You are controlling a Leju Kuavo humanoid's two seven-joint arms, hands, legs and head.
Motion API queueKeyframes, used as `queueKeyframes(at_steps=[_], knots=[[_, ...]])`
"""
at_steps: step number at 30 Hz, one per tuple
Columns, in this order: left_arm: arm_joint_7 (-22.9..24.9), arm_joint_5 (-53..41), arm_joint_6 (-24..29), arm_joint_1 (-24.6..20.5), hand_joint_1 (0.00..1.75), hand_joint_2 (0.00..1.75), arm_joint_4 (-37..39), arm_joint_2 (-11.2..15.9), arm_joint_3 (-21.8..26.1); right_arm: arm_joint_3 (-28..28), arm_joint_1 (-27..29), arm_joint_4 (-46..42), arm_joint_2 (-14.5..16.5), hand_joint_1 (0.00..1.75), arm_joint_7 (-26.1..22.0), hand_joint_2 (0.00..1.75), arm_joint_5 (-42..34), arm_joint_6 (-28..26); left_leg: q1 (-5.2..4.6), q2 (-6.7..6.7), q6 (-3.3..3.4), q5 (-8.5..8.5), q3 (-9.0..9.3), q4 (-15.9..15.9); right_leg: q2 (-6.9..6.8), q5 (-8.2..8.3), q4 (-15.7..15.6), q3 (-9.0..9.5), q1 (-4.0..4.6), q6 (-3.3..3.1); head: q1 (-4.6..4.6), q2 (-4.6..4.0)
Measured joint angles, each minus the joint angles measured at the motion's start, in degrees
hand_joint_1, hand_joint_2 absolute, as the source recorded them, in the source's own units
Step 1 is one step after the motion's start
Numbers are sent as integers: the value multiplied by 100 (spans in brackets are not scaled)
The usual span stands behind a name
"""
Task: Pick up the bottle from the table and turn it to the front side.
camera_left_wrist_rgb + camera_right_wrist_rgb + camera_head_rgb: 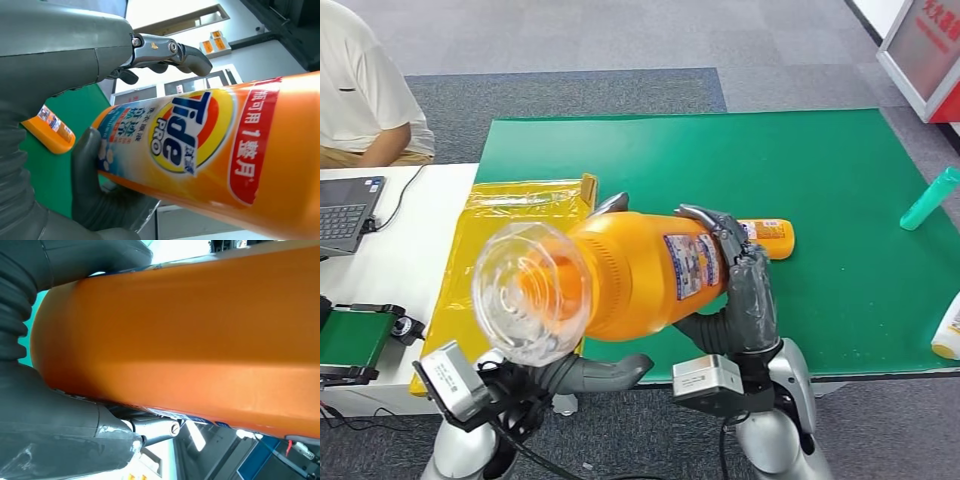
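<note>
While held lifted above the near edge of the green mat (848,180), the orange Tide detergent bottle (644,272) lies roughly level, its clear cap (527,290) pointing toward the camera at about 8 o'clock. The right hand (743,290) wraps its base end, fingers over the back label. The left hand (94,170) is open around the body, thumb under the Tide logo, with one finger arched clear above it; it does not share the hold.

Handling judgement: rigid, glossy plastic, probably slippery and heavy if full. Best grip is around the broad body, not the cap.

Count: one held bottle; a second orange bottle (773,237) lying at 3 o'clock of the hand; one green bottle (927,200) at far 2 o'clock; one yellow bag (509,215); one laptop (346,205); one person seated (358,90).
</note>
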Motion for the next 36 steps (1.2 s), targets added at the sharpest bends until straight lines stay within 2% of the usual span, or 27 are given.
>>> queueKeyframes(at_steps=[13, 32, 36], knots=[[-166, -427, 593, -36, 0, 175, -1, -47, -155, 173, 172, 166, -4, 175, -84, 175, -26, -301, 0, 0, 0, 0, 0, 0, 0, 0, 0, 0, 0, 0, -1, 0], [-166, -372, 719, -149, 2, 175, 11, -78, -301, 534, 157, 381, -4, 175, -92, 175, 117, -509, 0, 0, 0, 0, 0, 0, 0, 0, 0, -1, 0, 0, -1, 0], [-166, -355, 717, -177, 170, 175, 26, -81, -344, 602, 149, 440, -5, 175, -91, 175, 116, -514, 0, 0, 0, 0, 0, 0, 0, 0, 0, -1, 0, 0, 0, -1]])
